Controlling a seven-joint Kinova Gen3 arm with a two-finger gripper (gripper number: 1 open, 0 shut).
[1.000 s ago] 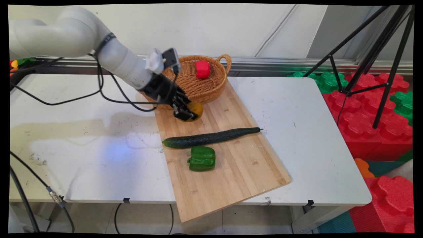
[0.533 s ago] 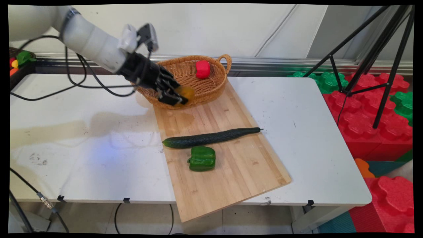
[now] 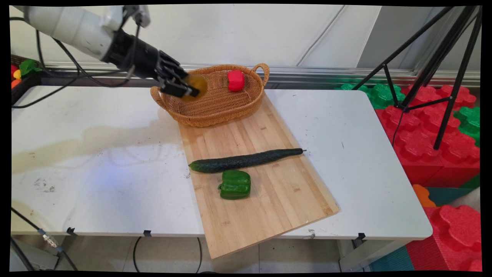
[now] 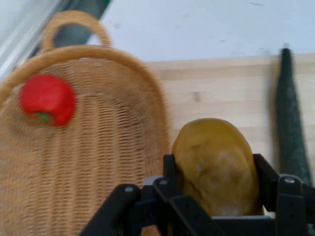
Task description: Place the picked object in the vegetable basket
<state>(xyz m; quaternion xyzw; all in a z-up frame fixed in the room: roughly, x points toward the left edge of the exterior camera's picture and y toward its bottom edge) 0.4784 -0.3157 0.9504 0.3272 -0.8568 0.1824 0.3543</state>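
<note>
- A yellow-orange fruit [image 4: 216,167], rounded and smooth and perhaps a mango or a yellow pepper, is gripped between the two black fingers [image 4: 170,169] of the gripper [image 3: 189,87]; the fingers are pressed against its two sides, and most of its body projects beyond the fingertips.
- In the main view the gripper and the fruit [image 3: 195,86] are held in the air above the near-left part of the wicker basket [image 3: 238,105], clear of its woven floor.
- In the hand view the basket [image 4: 98,147] is seen beneath and to the left of the held fruit, with its rim passing just beside the fruit.
- A red pepper [image 3: 235,80] is seen lying inside the basket, beyond the fingertips and well apart from the held fruit; in the hand view it [image 4: 47,100] is found at the upper left, near the basket's handle.
- The basket is set on the far end of a wooden cutting board [image 3: 269,200], which lies on the white table [image 3: 365,154].
- A long cucumber [image 3: 246,159] is laid across the board, well apart from the gripper; in the hand view it [image 4: 290,123] runs along the right edge.
- A green pepper [image 3: 235,184] is placed on the board just beside the cucumber, on the side farther from the gripper.
</note>
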